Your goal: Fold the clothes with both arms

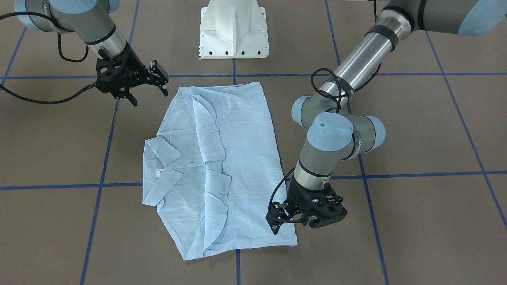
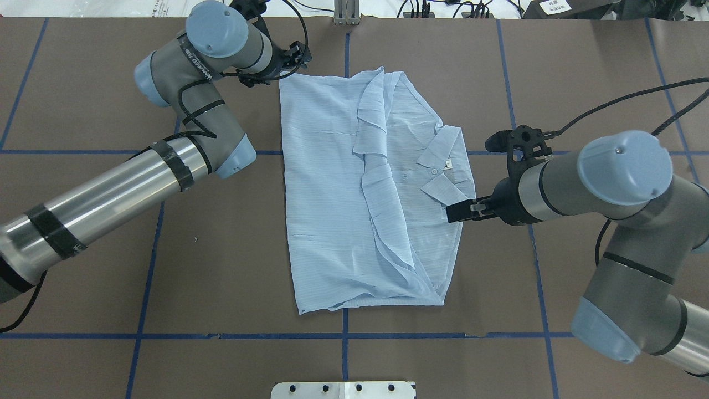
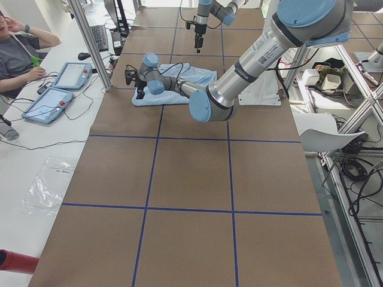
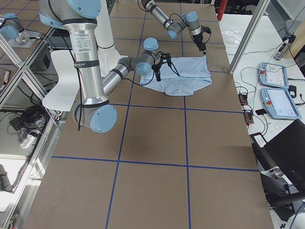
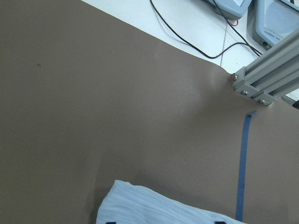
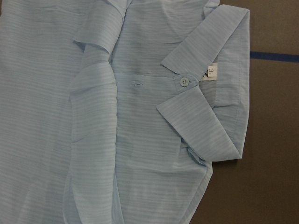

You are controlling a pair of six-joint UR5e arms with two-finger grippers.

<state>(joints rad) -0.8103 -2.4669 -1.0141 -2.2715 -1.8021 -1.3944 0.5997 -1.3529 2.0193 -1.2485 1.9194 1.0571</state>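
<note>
Nearest the lens, in the right wrist view, we record the shirt (image 6: pixel 56 140) spread beneath the right gripper (image 2: pixel 471 177). Its collar (image 6: pixel 201 121), one white button (image 6: pixel 183 81) and the neck label (image 6: pixel 211 71) are plainly visible. That gripper hangs raised over the collar-side edge of the garment. Its jaws stand wide apart and carry nothing, and no part of it touches the cloth.

We find the shirt lying flat on the brown table (image 1: pixel 416 138), between the two grippers. Cloth is folded inward over the front, so the outline is roughly rectangular. The collar end lies toward the right gripper, the hem end toward the left gripper (image 1: pixel 293 223).

The left gripper points down, low over the hem corner farthest from the robot's white pedestal (image 1: pixel 233 31). In the left wrist view two dark fingertips (image 5: pixel 110 222) show at the bottom edge, set well apart, with the shirt corner lying between them. We judge these jaws parted and not clamped. Neither fingertip rests on the fabric.

Blue tape lines (image 1: pixel 396 74) cross the table beside both grippers.
</note>
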